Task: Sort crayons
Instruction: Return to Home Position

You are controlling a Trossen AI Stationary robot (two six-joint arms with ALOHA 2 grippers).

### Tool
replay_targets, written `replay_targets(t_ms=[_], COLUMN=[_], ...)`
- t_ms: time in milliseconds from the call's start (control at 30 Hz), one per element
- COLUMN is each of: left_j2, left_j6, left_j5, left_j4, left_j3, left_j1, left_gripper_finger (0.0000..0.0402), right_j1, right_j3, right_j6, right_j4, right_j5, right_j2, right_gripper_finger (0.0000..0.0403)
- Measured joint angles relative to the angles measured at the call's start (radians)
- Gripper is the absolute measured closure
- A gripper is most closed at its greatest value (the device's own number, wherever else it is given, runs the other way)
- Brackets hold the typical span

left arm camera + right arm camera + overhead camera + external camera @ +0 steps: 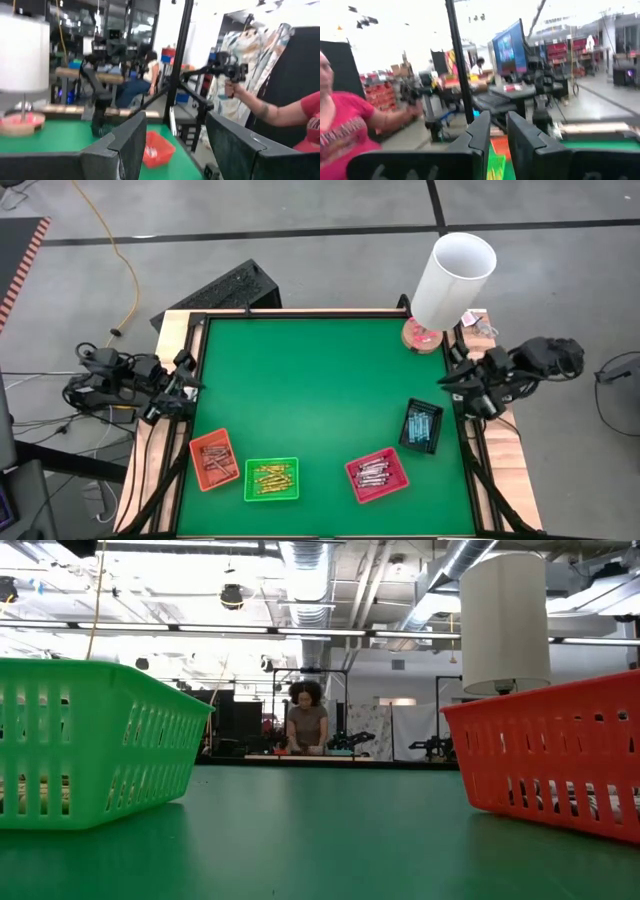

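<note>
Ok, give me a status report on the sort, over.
Left pincer open, parked at mat's left edge; right pincer moving at right edge. Crayons all in the four trays, none loose. Lamp at far right corner, apart from trays.

- From the left gripper [186,387] across to the right gripper [453,386], the green table top [320,380] lies bare, a wide open lane.
- Beside the right gripper, towards the table's far corner, 1 tall white lamp [453,278] blocks the way.
- On the right gripper's near side, the black tray [405,436] sits close; the red tray [352,473] lies beyond it.
- On the left gripper's near side stand the orange tray [197,452] and then the green tray [271,463].
- A clear gap runs between the green and red trays.
</note>
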Motion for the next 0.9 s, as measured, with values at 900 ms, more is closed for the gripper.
replay_targets(t_ms=[900], left_j2=[-0.001], left_j6=[-0.076], left_j5=[-0.027], left_j4=[0.332], left_j3=[-0.451], left_j1=[0.000], left_gripper_finger=[0.0207], right_j1=[0.000], right_j3=[-0.388], right_j6=[0.027], right_j4=[0.148], right_j5=[-0.008], right_j2=[-0.331], right_gripper_finger=[0.0326])
